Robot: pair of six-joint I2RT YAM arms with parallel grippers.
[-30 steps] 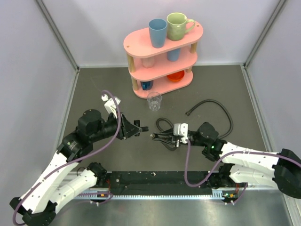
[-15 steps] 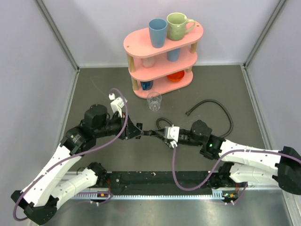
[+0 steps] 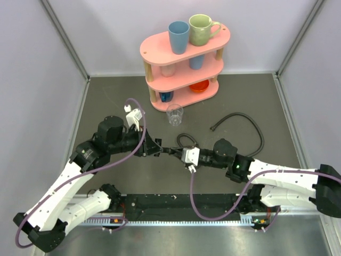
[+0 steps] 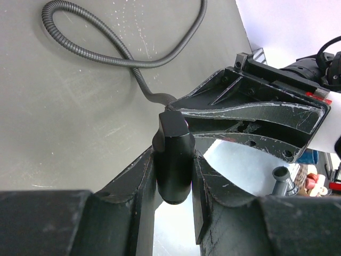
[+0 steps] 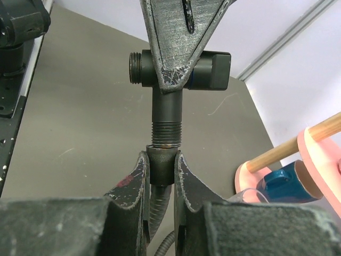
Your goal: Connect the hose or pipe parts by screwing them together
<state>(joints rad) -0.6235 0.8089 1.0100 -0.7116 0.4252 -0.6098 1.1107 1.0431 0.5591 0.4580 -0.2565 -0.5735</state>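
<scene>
Left pincer (image 4: 174, 162): was clamped on a black T-fitting (image 5: 167, 114).
Right pincer (image 5: 161, 160): pinched the end nut (image 5: 161, 153) of the hose (image 4: 128, 56) between its tips, with the fitting's threaded stem touching just beyond them.
Hazard, as judged: any tilt between the parts could cross-thread them, and twist in the hose could unwind the nut.

I log this as a robotics lab test cell: plain pale-lilac panel walls (image 3: 32, 80) in grey metal framing (image 3: 66, 40), a dark grey matte tabletop (image 3: 106, 101), a black mounting rail (image 3: 181, 202) along its near edge, and a pink three-tier oval shelf (image 3: 160, 50) carrying a blue plastic tumbler (image 3: 178, 36) and a green ceramic mug (image 3: 200, 29).
</scene>
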